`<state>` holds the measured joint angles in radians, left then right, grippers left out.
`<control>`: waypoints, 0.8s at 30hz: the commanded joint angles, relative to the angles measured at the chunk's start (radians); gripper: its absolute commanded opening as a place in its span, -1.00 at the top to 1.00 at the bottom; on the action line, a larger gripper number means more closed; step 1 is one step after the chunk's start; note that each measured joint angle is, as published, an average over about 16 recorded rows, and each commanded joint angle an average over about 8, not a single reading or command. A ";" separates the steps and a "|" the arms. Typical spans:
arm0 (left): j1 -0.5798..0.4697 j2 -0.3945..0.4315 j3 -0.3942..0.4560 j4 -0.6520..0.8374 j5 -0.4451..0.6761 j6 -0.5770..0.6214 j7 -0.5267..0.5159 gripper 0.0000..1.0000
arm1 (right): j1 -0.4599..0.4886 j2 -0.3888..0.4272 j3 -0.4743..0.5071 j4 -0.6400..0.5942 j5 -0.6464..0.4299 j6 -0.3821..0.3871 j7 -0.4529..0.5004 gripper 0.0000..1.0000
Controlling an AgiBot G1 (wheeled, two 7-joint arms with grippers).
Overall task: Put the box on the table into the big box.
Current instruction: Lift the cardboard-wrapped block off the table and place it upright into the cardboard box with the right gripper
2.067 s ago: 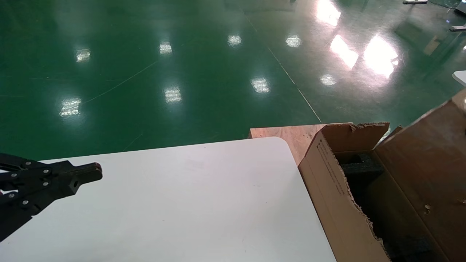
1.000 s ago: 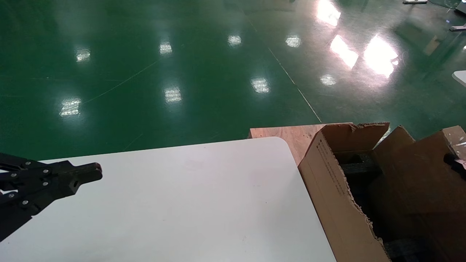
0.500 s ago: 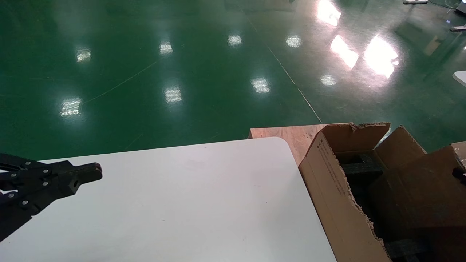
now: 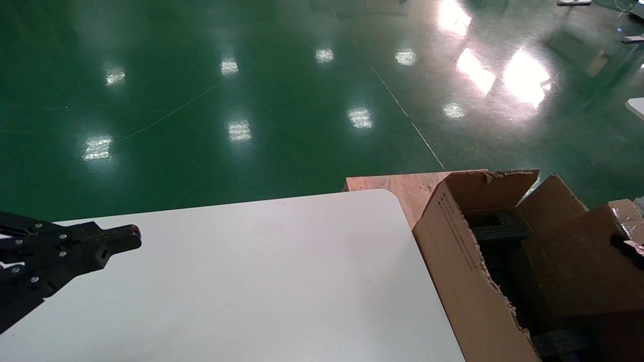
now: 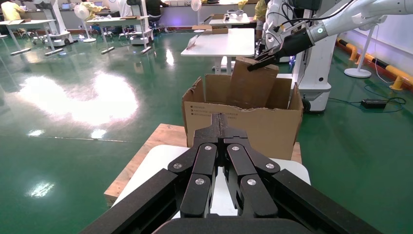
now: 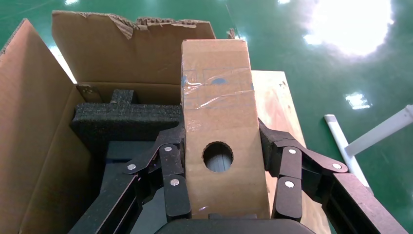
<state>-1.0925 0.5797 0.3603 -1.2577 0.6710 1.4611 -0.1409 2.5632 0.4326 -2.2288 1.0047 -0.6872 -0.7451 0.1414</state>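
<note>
your right gripper [image 6: 226,195] is clamped on the box [image 6: 221,141], one finger [image 6: 170,180] on each broad face, with the round hole in a narrow side turned toward the wrist camera. the box sits tilted in the mouth of the big box [image 4: 468,271], its lower part below the torn rim and its taped end poking above it. in the left wrist view you can see that same box [image 5: 252,87] leaning up out of the big box [image 5: 243,122]. black foam [image 6: 124,119] lies inside, under and beside the box; whether they touch is not clear. the big box stands on a wooden board [image 4: 402,188], just beside the table [image 4: 251,281]. your left gripper [image 4: 118,244] hangs over the table's left side, fingers pressed together, holding nothing.
</note>
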 commanded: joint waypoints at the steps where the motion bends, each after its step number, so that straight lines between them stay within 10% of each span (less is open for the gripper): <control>1: 0.000 0.000 0.000 0.000 0.000 0.000 0.000 1.00 | 0.016 -0.007 -0.020 -0.012 0.004 0.000 -0.001 1.00; 24: 0.000 0.000 0.000 0.000 0.000 0.000 0.000 1.00 | 0.140 -0.075 -0.217 -0.084 0.007 0.039 0.011 1.00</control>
<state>-1.0925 0.5797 0.3605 -1.2577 0.6709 1.4610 -0.1408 2.7114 0.3565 -2.4519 0.9179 -0.6801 -0.7068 0.1501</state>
